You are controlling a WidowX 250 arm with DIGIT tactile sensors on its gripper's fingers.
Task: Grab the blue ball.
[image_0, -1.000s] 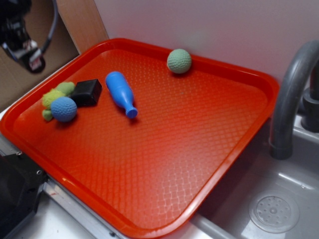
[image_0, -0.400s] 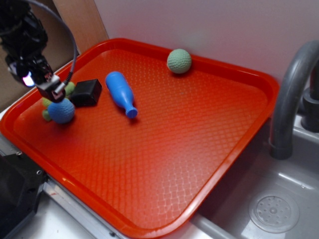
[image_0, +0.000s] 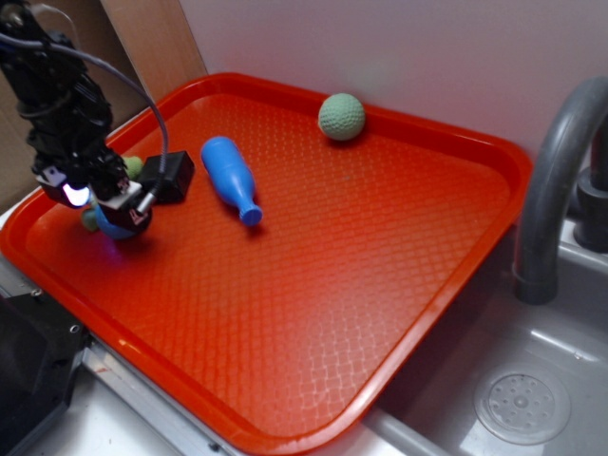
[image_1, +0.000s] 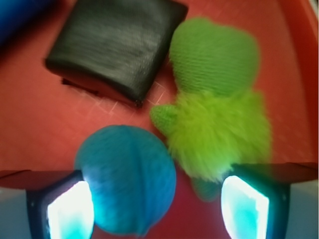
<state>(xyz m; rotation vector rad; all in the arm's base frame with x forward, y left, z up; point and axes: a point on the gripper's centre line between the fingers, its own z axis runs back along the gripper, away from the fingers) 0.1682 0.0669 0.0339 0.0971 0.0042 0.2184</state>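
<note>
Black robot hand (image_0: 112,215) is low over the near-left corner of the glossy orange-red plastic tray (image_0: 313,313) with its waffle-textured floor, right on top of the small light-blue dimpled ball (image_1: 125,185), which in the exterior view is mostly hidden under the hand. Wrist view: the hand's two fingers (image_1: 70,209) are spread wide and glow cyan-white, the ball sits between them hard against one finger, with a clear gap to the other; nothing is gripped. Just beside the ball, touching or nearly so, is a fuzzy lime-green plush toy (image_1: 219,107) with a knit-looking rounded top and shaggy lower part. Behind the ball lies a matte black rectangular block (image_1: 117,45) with a fine woven texture, next to the plush. Farther along the tray lies a smooth blue plastic bowling-pin toy (image_0: 230,178) on its side, and a pale green dimpled ball (image_0: 341,116) rests against the far rim. A grey curved faucet (image_0: 556,180) stands to the right of the tray over a grey sink (image_0: 532,380). Versus 0.4 s ago: the hand has dropped lower and moved over the blue ball, covering most of it; the ball, plush, block, pin and green ball have not shifted.
</note>
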